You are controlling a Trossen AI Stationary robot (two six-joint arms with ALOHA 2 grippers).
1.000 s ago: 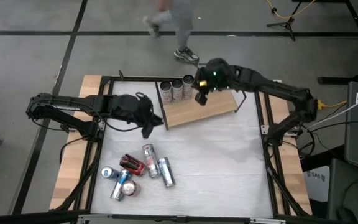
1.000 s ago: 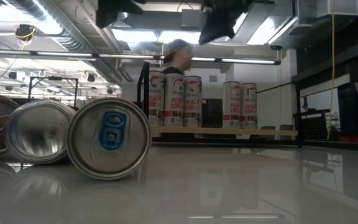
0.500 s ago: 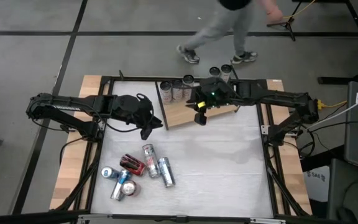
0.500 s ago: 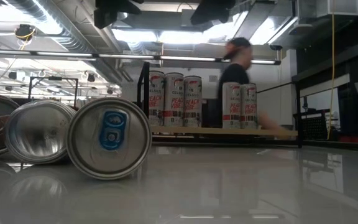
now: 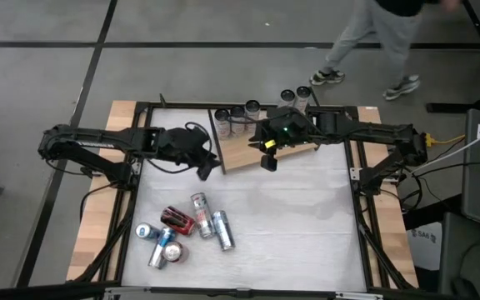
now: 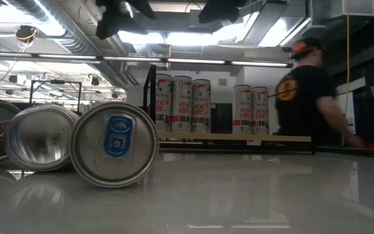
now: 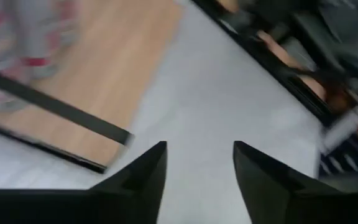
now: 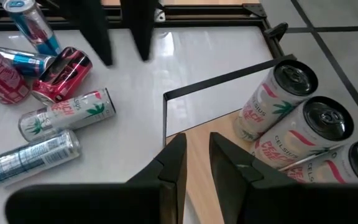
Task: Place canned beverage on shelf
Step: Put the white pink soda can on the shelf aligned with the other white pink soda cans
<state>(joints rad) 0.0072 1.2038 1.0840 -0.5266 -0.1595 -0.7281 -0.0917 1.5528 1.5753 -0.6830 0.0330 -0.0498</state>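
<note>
Five cans stand along the far edge of the shelf [image 5: 261,148]; six more lie in a loose pile [image 5: 182,229] on the near left of the white counter [image 5: 307,217]. The left claw [image 5: 206,169], fingers parted and empty, hangs beside the shelf's left end. The right claw [image 5: 267,161], nearly closed and holding nothing, hovers at the shelf's near edge. Risk: either arm could clip the standing row [image 8: 297,118] and topple it, or roll the pile.
</note>
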